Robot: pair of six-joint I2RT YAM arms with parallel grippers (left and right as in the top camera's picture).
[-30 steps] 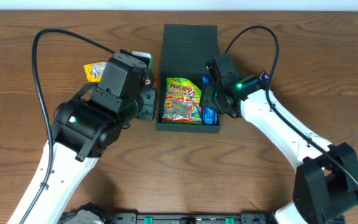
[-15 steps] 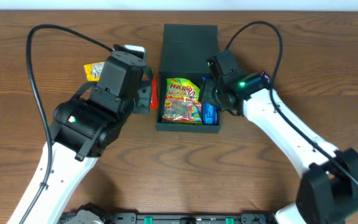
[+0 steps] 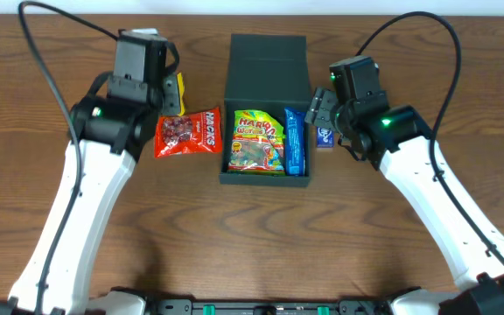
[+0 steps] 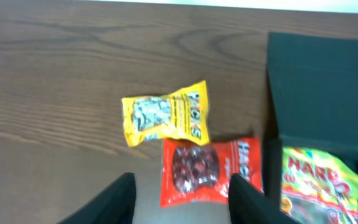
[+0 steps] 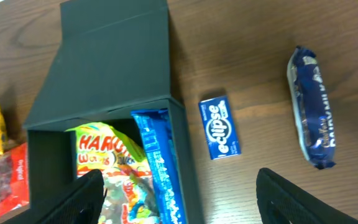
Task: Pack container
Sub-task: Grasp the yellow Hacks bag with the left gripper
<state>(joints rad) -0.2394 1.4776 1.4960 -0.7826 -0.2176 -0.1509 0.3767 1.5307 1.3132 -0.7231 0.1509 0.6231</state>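
The dark green container (image 3: 265, 173) sits at the top centre of the overhead frame, its lid (image 3: 268, 57) folded back. A gummy bag (image 3: 258, 140) and a blue packet (image 3: 296, 140) are already inside.

The likeliest slip is on the left of the frame. The red bag (image 4: 207, 171) lies just beside the container's wall with the yellow bag (image 4: 165, 118) touching its upper edge, so a careless drop could pinch both bags or clip the wall. At right, a mint box (image 5: 219, 127) lies close to the other wall, and wide jaws going down for it could nudge the container.

The left end effector (image 4: 182, 190) hangs above the red bag, jaws apart and empty. The right end effector (image 5: 185, 196) hovers over the container's right wall, spread wide and holding nothing. A dark blue packet (image 5: 309, 115) lies further right on the desk (image 5: 253, 74).
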